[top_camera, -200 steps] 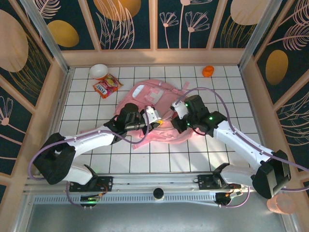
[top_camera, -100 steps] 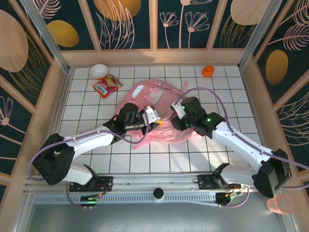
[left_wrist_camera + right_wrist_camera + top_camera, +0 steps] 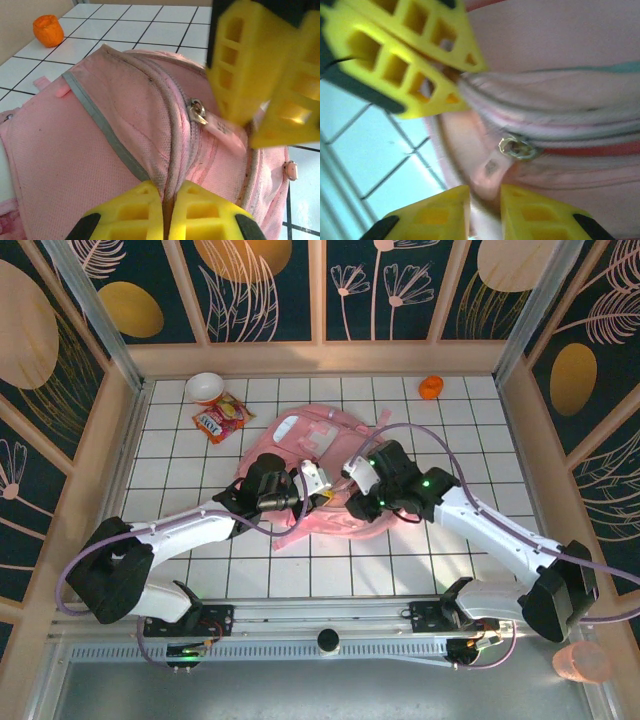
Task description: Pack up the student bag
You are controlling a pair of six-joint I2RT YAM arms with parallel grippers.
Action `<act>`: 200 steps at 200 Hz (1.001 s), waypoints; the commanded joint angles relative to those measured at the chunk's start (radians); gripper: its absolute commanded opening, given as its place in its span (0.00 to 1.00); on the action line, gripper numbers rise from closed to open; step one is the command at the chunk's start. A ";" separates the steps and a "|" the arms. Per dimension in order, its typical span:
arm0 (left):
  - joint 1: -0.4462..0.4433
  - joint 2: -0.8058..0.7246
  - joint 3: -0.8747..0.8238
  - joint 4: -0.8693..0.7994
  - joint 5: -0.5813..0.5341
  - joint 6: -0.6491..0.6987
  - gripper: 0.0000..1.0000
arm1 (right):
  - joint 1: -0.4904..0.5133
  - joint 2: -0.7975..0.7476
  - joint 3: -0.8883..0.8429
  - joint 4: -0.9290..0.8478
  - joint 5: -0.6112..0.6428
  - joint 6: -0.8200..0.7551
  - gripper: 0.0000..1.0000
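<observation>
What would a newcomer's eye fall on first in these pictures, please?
The big pink student bag lying mid-table, with both arms meeting over it. The left fingers pinch a fabric fold beside its zipper, and the right fingers flank the pink pull tab. Behind, a red snack packet and white bowl sit far left, a small orange object far right.

**No Lettering Clear Enough to Read**

The red and yellow snack packet [image 3: 222, 418], far left on the tabletop [image 3: 480, 440], carries bold printed lettering that is too small to make out. The pink zip pull tab [image 3: 492, 167] of the student bag [image 3: 290, 440] bears a small dark printed mark, blurred beyond reading.
</observation>
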 commanded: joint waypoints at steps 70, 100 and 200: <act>0.016 -0.044 0.016 0.139 -0.002 -0.087 0.00 | -0.107 -0.029 0.090 -0.120 0.023 0.305 0.44; 0.017 -0.037 0.022 0.177 0.010 -0.183 0.00 | 0.018 -0.011 0.123 -0.125 0.222 0.543 0.45; 0.016 -0.011 0.041 0.191 0.047 -0.225 0.00 | 0.151 0.067 0.179 -0.048 0.366 0.832 0.46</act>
